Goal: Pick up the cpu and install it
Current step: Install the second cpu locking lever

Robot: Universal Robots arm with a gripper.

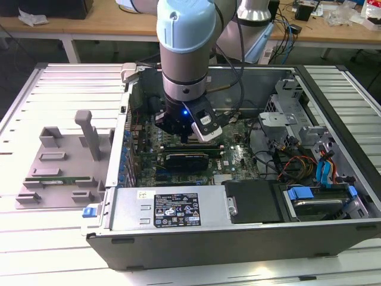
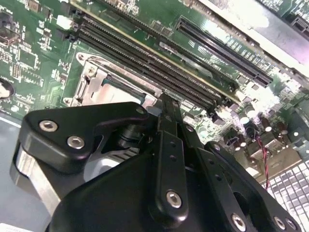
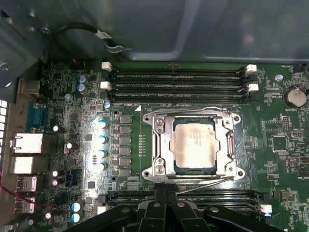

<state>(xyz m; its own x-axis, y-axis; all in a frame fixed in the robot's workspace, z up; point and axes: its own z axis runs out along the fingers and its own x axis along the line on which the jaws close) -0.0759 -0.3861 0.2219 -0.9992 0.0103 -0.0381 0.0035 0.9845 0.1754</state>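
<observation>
We see the shiny square silver cpu [image 3: 194, 146] seated in its metal socket frame [image 3: 159, 145]; our claw [image 3: 166, 203] is clenched, with nothing in it.

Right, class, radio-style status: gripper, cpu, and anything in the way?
Gripper low over the motherboard inside the case; fingers shut. Cpu lying in the socket frame, shiny top up. Nothing on top of cpu.

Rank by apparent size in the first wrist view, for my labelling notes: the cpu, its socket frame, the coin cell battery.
1. Socket frame, largest; it surrounds the chip.
2. Cpu, seated inside the frame.
3. Coin cell battery, clearly smallest.
</observation>
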